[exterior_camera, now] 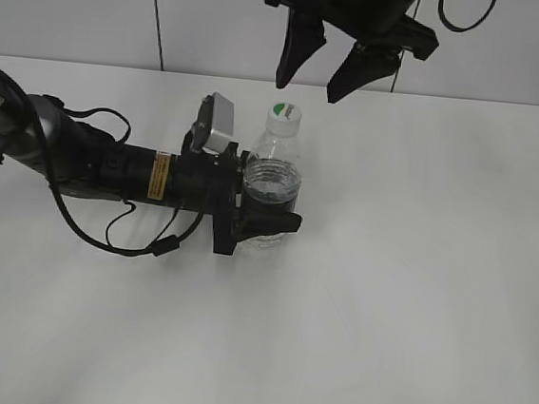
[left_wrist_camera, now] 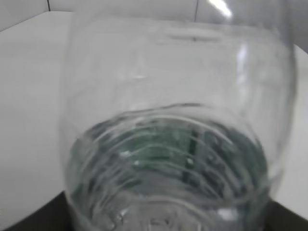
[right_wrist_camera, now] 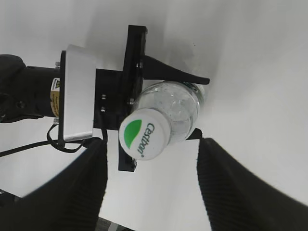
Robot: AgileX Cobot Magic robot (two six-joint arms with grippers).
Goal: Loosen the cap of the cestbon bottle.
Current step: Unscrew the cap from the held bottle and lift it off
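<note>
The cestbon bottle (exterior_camera: 274,179) stands upright on the white table, clear with no label. Its white cap (exterior_camera: 284,115) with a green mark sits on top; it also shows in the right wrist view (right_wrist_camera: 145,133). My left gripper (exterior_camera: 270,219) is shut on the bottle's body from the left; the bottle (left_wrist_camera: 173,134) fills the left wrist view. My right gripper (exterior_camera: 318,76) hangs open above and slightly behind the cap, apart from it; its fingers (right_wrist_camera: 150,192) frame the bottom of the right wrist view.
The white table (exterior_camera: 414,292) stretches around the bottle. The left arm and its cable (exterior_camera: 104,229) lie across the table's left side. A grey wall runs along the table's far edge.
</note>
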